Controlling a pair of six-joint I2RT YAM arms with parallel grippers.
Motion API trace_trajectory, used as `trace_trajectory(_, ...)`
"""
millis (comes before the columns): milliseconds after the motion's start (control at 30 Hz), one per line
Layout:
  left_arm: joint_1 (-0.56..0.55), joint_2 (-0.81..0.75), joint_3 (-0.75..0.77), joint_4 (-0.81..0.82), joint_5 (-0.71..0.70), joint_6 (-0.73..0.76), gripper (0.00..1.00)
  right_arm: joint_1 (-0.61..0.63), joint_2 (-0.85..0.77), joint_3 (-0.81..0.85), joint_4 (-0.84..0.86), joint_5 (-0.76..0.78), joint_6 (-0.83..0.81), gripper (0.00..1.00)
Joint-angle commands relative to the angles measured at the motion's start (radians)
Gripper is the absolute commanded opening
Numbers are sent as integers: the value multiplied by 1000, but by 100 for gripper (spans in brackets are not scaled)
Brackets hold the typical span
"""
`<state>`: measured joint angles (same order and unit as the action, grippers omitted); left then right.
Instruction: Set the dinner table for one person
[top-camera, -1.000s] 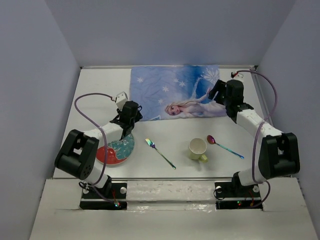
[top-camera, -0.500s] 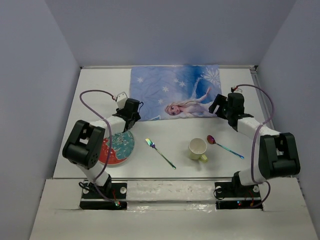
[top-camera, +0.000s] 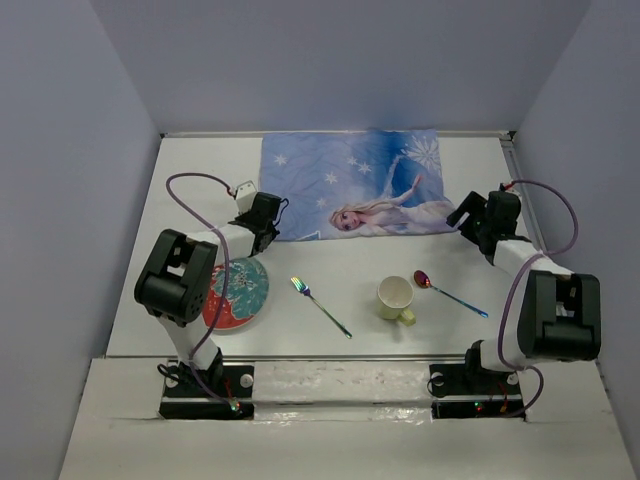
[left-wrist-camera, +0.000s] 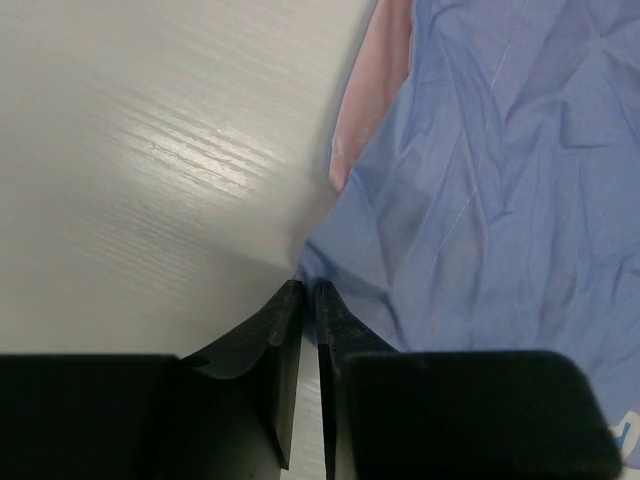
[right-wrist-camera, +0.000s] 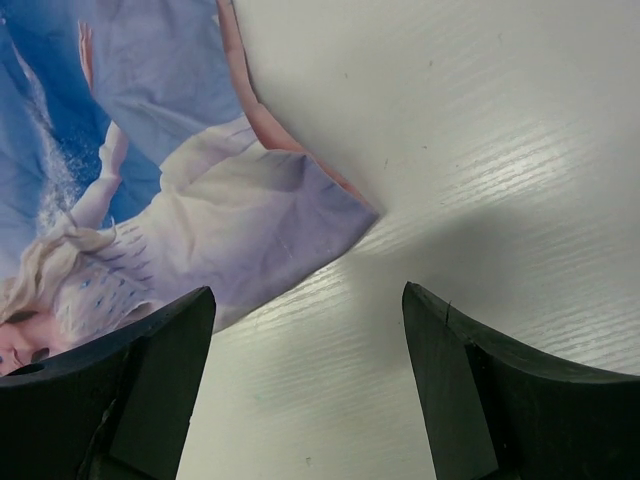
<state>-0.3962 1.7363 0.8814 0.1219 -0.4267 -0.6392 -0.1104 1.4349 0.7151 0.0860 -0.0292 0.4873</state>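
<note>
— What is out there, counted?
— One plate (top-camera: 240, 295), one fork (top-camera: 320, 306), one cup (top-camera: 396, 297), one spoon (top-camera: 448, 292) and one placemat (top-camera: 330, 180). All of them lie on the white dinner table (top-camera: 350, 265), which runs from the arms' bases to the back wall.
— And the cup?
— It is upright with its mouth up, and its pale inside and yellow-green handle show.
— The grippers?
— There are two. The left gripper (left-wrist-camera: 308, 287) is pressed together at the placemat's near left corner; I cannot tell whether it has caught cloth. The right gripper (right-wrist-camera: 307, 295) is spread wide beside the near right corner.
</note>
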Motion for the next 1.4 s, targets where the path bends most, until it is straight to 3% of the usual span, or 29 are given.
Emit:
trace_trajectory(0, 16, 16, 21, -16, -4, 23, 20, -12, 36, 4, 41, -75, 46, 80)
trace_trajectory(67, 16, 16, 18, -7, 0, 26, 17, -12, 68, 23, 38, -87, 53, 80)
trace_trajectory(233, 16, 9, 8, 15, 3, 39, 0, -12, 163, 86, 26, -97, 62, 77)
trace_trajectory(500, 14, -107, -54, 130, 62, 39, 0, -12, 260, 152, 4, -98, 82, 62)
trace_trajectory(600, 7, -149, -56, 154, 78, 36, 0, -12, 303, 181, 0, -106, 91, 47)
trace_trajectory(700, 0, -184, -61, 173, 86, 36, 0, -12, 314, 192, -2, -104, 94, 23)
trace_trajectory(867, -4, -248, -96, 244, 89, 23, 0, -12, 277, 164, 46, -98, 89, 0)
trace_trajectory(1167, -3, -357, -144, 291, 79, 7, 0, -3, 20, 104, 107, -89, 60, 0)
trace_trajectory(1367, 2, -506, -20, 283, 95, 19, 0, 26, -220, 182, 16, -98, 22, 0)
